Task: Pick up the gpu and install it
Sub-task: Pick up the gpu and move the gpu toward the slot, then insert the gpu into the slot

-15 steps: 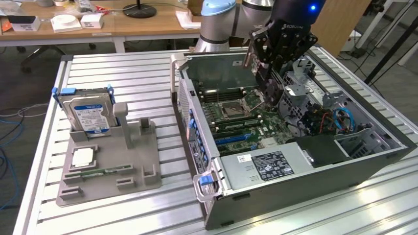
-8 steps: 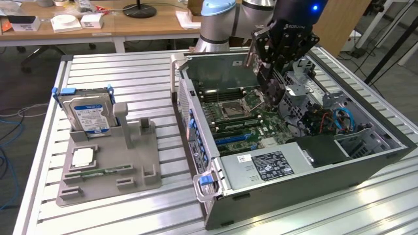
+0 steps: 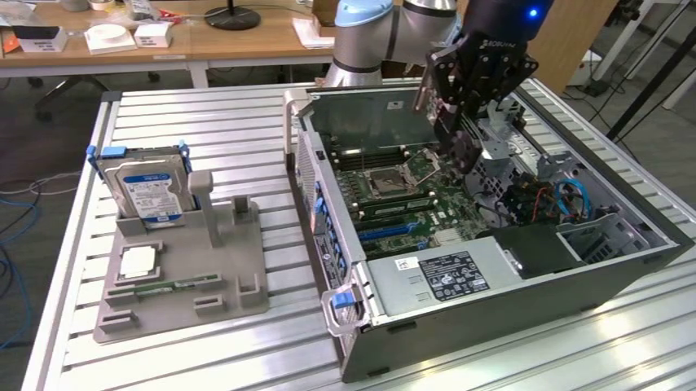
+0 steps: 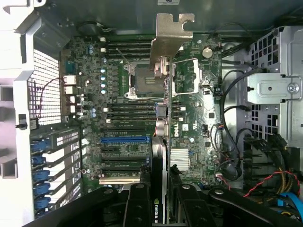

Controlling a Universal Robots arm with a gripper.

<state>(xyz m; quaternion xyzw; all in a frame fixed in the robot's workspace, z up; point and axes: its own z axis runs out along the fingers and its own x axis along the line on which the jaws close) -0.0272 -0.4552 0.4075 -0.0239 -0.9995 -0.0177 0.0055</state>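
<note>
So the claw [image 4: 160,204] is clamped on the gpu [image 4: 161,142]. You can see a black finger [image 4: 137,203] pressed against each flat side of the card, which sits edge-on between them.

The card isn't resting on anything. It hangs over the motherboard [image 4: 118,94], inside the open case [image 3: 490,326]. That case lies on its side, toward the exterior view's right edge of the slatted table [image 3: 218,122]. From outside, the gripper points down into the case, near its far wall.

The part that matters is that the card's long axis runs out sideways from the claw. The silver bracket [image 4: 168,40] is at the far end. So my read is that the card is lengthwise along the board, not end-on to it. The expansion slots, like the blue one [image 4: 124,140], run crosswise to it. The card's thin edge looks a bit off to one side of those slots, over by the CPU socket [image 4: 137,78], not lined up with any of them.

The hard drive [image 3: 147,191] is parked in the grey holder [image 3: 185,301] near the table's other side, well apart from all this.
</note>
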